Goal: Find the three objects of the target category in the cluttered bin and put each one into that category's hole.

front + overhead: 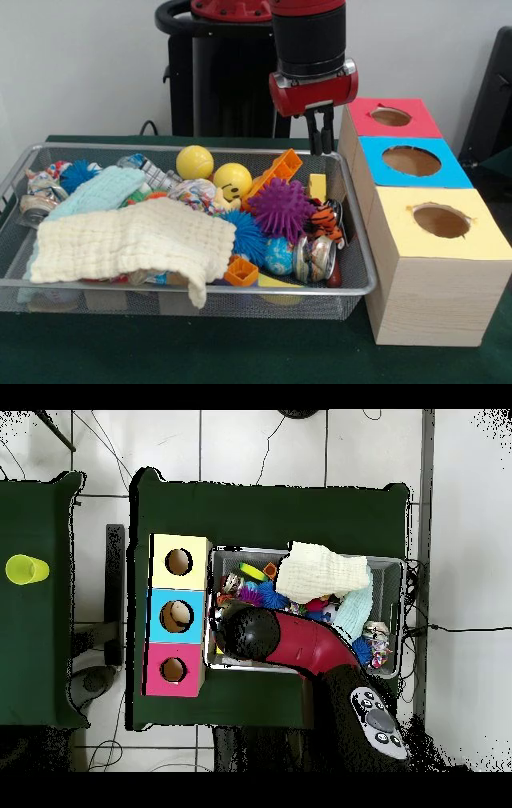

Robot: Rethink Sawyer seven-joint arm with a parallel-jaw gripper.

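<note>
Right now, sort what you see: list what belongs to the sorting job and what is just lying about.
Job:
- wire bin with its clutter
- red-topped box
- blue-topped box
- yellow-topped box
- gripper, hanging over the bin's far corner

Lying about:
- yellow cup on the side table
- cables on the floor

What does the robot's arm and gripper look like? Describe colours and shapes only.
The arm is a thick black cylinder ending in a glossy red wrist collar. Below it, the gripper has two thin black fingers. From overhead, the arm shows a rounded black and red shell with a grey button pad.
</note>
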